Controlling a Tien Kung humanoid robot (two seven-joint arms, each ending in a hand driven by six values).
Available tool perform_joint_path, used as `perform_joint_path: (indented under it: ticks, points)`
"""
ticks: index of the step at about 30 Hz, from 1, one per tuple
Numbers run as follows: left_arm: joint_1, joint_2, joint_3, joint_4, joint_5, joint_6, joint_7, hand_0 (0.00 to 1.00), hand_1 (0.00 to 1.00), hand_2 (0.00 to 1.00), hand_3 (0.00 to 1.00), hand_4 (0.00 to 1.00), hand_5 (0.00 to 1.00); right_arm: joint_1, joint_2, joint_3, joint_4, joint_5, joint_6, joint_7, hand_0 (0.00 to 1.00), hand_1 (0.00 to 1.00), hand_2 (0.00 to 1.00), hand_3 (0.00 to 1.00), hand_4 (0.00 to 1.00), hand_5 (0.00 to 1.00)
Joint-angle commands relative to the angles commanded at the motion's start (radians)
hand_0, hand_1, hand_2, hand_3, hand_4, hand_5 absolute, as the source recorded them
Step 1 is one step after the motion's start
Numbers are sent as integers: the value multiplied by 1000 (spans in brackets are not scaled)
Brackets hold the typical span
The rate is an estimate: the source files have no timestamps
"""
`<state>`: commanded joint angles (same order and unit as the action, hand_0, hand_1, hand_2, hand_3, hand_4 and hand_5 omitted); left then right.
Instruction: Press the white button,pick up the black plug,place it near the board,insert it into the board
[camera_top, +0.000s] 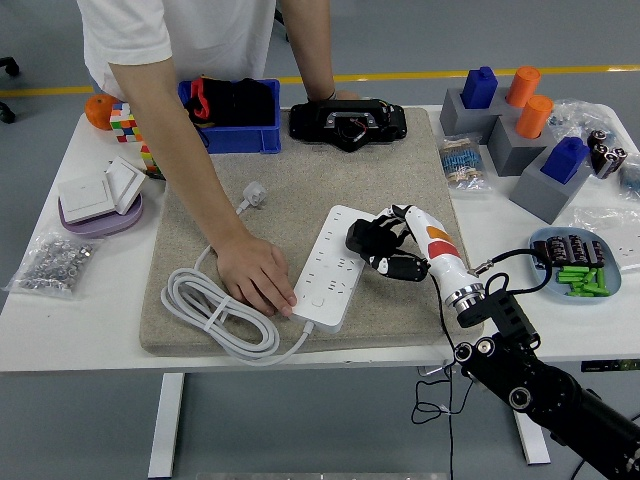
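The right robot hand, clamped on the black plug, hovers over the board; tilted prongs could miss the socket.

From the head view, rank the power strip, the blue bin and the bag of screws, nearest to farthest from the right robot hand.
From the right robot hand:
1. power strip, right beneath it
2. blue bin, far left of mat
3. bag of screws, table's left edge
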<state>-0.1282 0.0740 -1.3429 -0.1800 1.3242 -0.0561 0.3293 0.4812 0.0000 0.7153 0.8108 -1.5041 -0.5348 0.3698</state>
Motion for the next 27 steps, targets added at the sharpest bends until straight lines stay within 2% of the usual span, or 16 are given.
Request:
perform_joint_path:
  ticks: [6, 15, 27]
  points:
    - [5, 2, -10, 0, 14, 0, 4, 708, 663, 584, 682, 660, 274, 2, 0, 0, 9, -3, -1, -4, 337, 236, 295, 475, 734, 2]
    - [9, -1, -14, 0, 6, 2, 2, 708, 663, 584, 682, 660, 274, -23, 0, -35, 95, -3, -3, -27, 335, 236, 294, 474, 734, 2]
    - [5, -2, -16, 0, 3, 3, -1, 708, 663, 584, 681, 660, 274, -40, 0, -54, 81, 1, 2, -28, 334, 235, 293, 471, 735, 2]
